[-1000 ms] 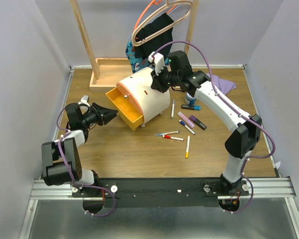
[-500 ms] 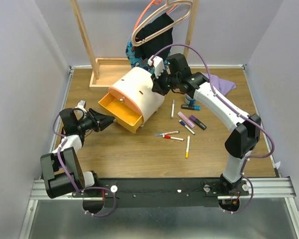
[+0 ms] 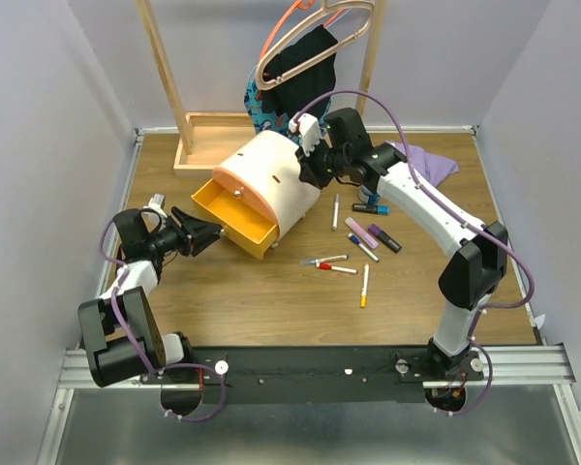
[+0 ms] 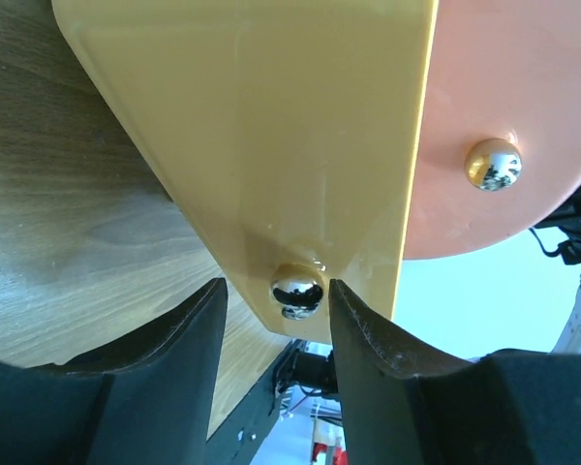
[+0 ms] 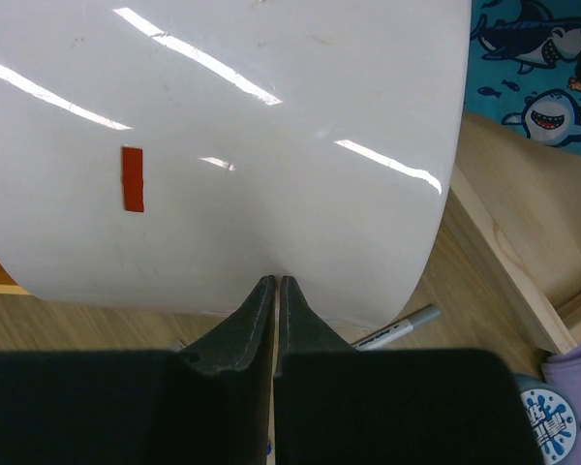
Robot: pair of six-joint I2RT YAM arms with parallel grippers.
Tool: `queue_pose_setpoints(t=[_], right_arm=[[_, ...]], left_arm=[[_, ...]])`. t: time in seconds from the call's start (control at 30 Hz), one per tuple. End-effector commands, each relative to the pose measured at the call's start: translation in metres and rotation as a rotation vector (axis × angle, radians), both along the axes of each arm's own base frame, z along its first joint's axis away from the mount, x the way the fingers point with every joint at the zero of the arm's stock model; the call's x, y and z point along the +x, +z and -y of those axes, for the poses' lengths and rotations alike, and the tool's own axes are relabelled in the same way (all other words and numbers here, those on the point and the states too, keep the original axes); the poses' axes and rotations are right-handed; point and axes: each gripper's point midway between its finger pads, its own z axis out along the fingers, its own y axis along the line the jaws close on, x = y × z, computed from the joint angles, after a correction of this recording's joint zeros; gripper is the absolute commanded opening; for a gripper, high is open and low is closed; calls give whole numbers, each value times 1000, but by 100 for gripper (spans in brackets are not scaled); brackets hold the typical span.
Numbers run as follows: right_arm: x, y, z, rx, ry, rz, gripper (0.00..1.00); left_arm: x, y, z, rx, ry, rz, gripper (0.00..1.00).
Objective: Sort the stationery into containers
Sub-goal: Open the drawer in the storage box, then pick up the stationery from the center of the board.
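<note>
Left gripper [image 4: 277,291], spread, flanks the knob [image 4: 297,289] of the yellow drawer [image 4: 271,116] (open, facing near-left); right gripper [image 5: 274,283], pressed together, touches the cream chest [image 5: 252,126]; pens [image 3: 341,269] lie to its right.

Cropped round tub [image 5: 550,428], yellow drawer [image 4: 271,126] cut off above

Pale lilac walls [image 3: 39,97], wood-grain table [image 3: 252,305], wooden rack [image 3: 166,73] at back, metal rail [image 3: 528,366]

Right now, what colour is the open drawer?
The drawer is yellow; the left wrist view shows it best.
</note>
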Motion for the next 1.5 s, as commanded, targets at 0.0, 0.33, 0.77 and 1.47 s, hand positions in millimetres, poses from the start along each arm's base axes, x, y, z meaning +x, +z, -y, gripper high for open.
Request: queue_pose_setpoints(t=[0.0,0.33,0.77,1.47], right_arm=[[-7,-11,8,-48,-9,-19,13],[-8,-8,7,-42,-4,-21,13],[-47,21,71,-92,-132,87,21],[-4,-52,207,-14,-479,-68,76]], left_arm=[[-2,13,-1,-13,21,35,56],[-11,31,10,-36,-23,50,51],[-43,101,7,374,-266,345,53],[-16,153,-23,681,-4,624,84]])
